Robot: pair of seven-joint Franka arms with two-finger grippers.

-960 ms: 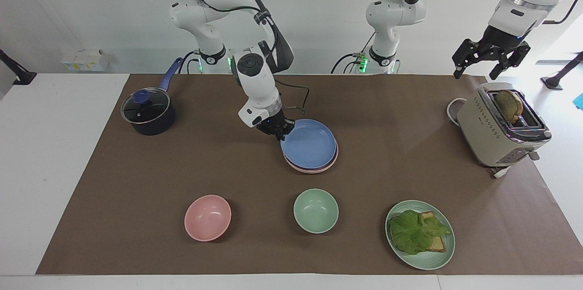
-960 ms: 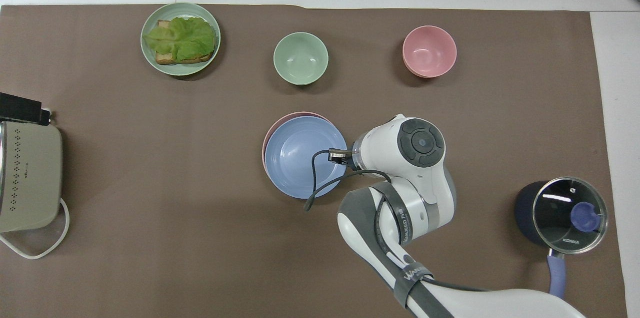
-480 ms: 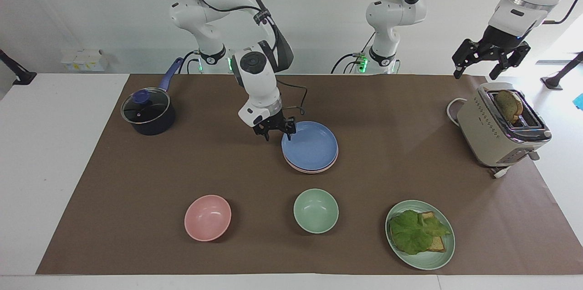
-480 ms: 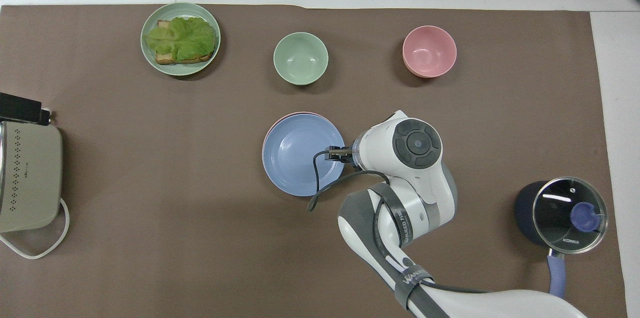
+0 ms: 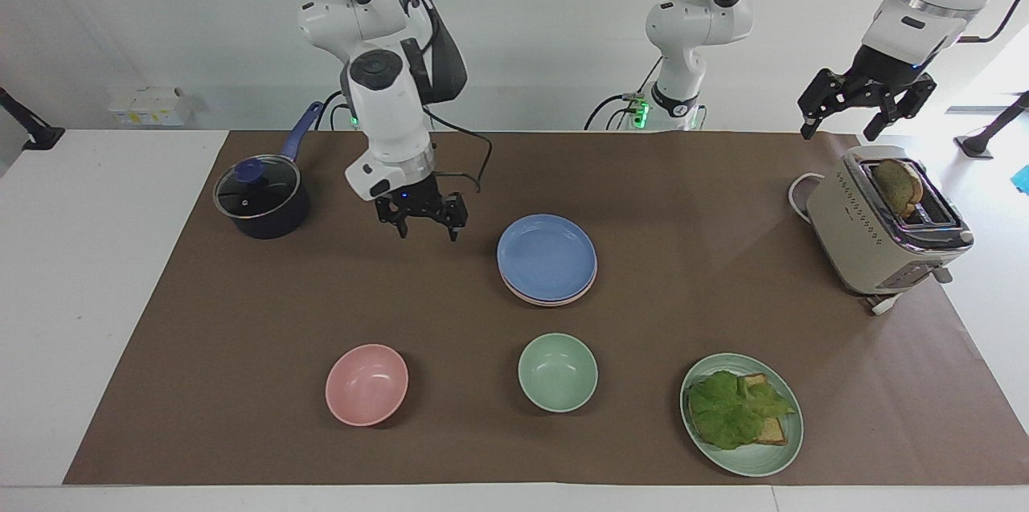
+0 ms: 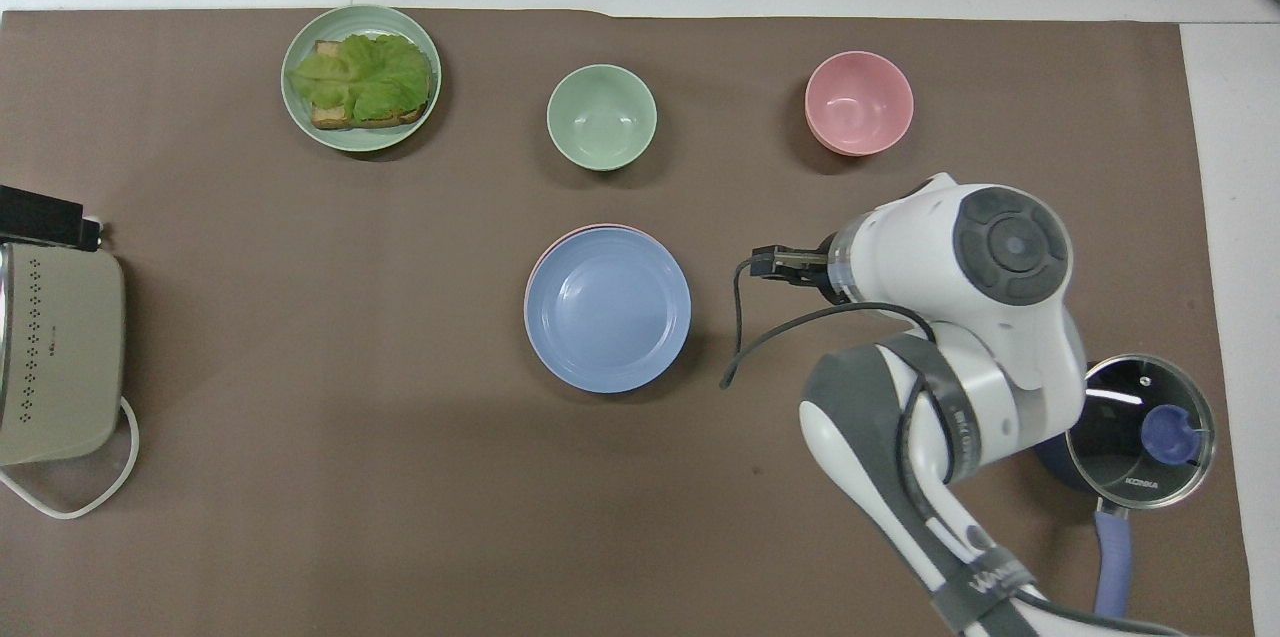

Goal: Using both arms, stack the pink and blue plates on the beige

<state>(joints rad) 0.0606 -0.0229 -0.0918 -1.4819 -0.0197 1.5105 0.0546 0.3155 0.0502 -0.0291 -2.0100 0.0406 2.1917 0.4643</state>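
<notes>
Three plates: blue plate, pink plate, green plate; two bowls; one pot; one toaster.

1. Place: a robot lab dressed as a kitchen; I am 2 white arms fixed at a table.
2. Table cover: a brown paper sheet on a plain white top, not a home counter.
3. Walls: bare white, with black cables hanging from my joints and green lights at both bases.
4. Kitchen props: a toaster holding a bread slice, a lidded saucepan, a pink bowl, a green bowl.
5. Food prop: a green plate bearing toast under lettuce.
6. Stands: black camera or lamp arms at both table ends.
</notes>
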